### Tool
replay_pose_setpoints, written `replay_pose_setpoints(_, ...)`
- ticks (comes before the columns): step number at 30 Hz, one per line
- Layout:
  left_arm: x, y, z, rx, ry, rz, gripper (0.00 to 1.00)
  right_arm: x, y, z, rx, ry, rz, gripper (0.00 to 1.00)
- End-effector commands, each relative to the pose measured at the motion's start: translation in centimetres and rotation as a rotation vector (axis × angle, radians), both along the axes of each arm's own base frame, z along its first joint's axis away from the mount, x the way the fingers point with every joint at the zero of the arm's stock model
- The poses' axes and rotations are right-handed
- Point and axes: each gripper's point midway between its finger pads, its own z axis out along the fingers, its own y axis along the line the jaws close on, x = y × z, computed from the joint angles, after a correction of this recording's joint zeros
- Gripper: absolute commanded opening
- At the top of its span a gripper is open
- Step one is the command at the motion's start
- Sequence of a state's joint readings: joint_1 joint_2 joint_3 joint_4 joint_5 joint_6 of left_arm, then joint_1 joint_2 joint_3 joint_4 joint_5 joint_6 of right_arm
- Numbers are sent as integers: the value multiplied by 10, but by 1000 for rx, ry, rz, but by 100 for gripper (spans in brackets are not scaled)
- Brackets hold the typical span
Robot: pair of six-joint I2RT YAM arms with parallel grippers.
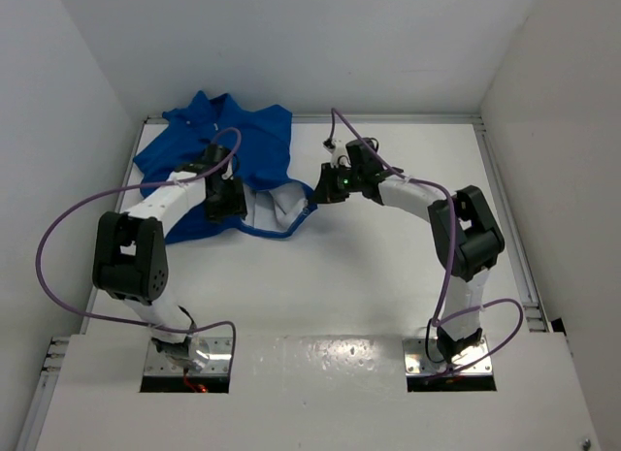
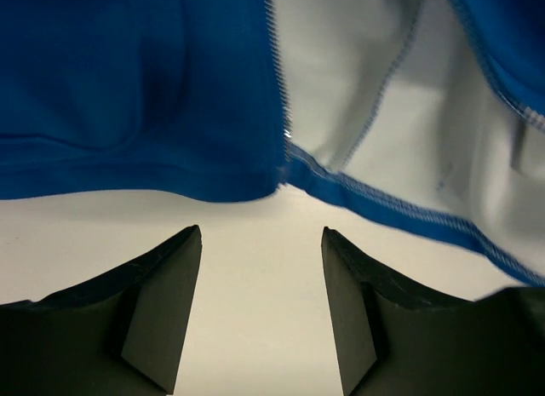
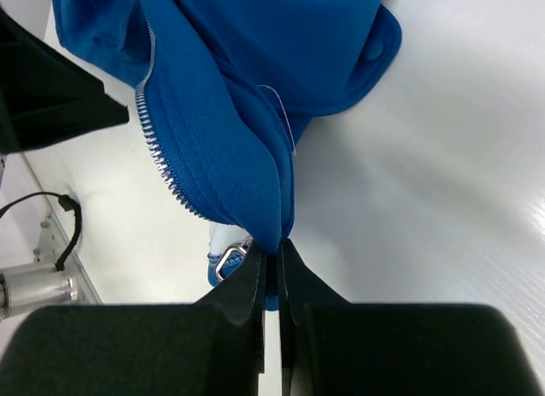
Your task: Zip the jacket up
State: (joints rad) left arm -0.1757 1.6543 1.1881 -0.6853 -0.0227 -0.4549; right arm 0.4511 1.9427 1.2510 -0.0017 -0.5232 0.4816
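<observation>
The white table point(image 1: 388, 276) runs out bare to the near side and to the right of the jacket point(image 1: 252, 141), which lies bunched and unzipped with its collar at the far side and its hem at the near side. The right gripper point(image 1: 325, 191) is at the jacket's near-right corner, its fingers pressed together on a fold of blue cloth at the hem, so it holds the jacket point(image 3: 255, 72). The left gripper point(image 1: 225, 201) hangs over the jacket's near hem, left of that held corner. In its wrist view the left gripper point(image 2: 260, 234) stands parted with only bare table between its fingers, just short of the hem and touching nothing. Beyond it the blue front panel point(image 2: 128, 89) ends at a line of teeth, with the white lining point(image 2: 341, 64) laid open just right of that line. Along the fold held by the right gripper point(image 3: 272, 251) runs a row of zipper teeth point(image 3: 157, 149), and the small silver pull point(image 3: 230, 261) sits right beside the pinching fingers at the bottom of that row. The step in hand looks like gathering the two bottom ends of the zipper. The next move probably calls for the left gripper to advance and close on the hem at the foot of its own tooth line, then bring that end to the pull with both edges kept taut and level.
</observation>
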Motion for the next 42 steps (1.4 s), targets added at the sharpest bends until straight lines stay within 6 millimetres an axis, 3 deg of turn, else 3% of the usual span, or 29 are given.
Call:
replay_pose_setpoints(1, 20, 11, 3, 43, -56, 131, 63, 8, -2, 19, 25, -53, -7, 0)
replay_pose_setpoints(8, 28, 21, -10, 51, -22, 159, 63, 11, -4, 20, 43, -40, -15, 0)
replay_pose_setpoints(11, 35, 15, -12, 28, -24, 149, 63, 11, -2, 21, 47, -37, -16, 0)
replay_pose_setpoints(17, 35, 35, -24, 38, 8, 191, 62, 14, -3, 22, 51, -41, -22, 0)
replay_pose_setpoints(23, 30, 40, -36, 30, 41, 181, 60, 15, -1, 21, 51, -41, -19, 0)
replay_pose_setpoints(27, 27, 31, -42, -15, 62, 152, 61, 16, -2, 17, 47, -34, -22, 0)
replay_pose_setpoints(32, 31, 19, -33, -60, 10, 104, 67, 16, 0, 18, 50, -32, -16, 0)
replay_pose_setpoints(38, 25, 20, -39, -54, 29, 96, 67, 16, 3, 16, 52, -24, -17, 0)
replay_pose_setpoints(42, 21, 22, -46, -43, 48, 100, 61, 17, 2, 15, 50, -23, -20, 0)
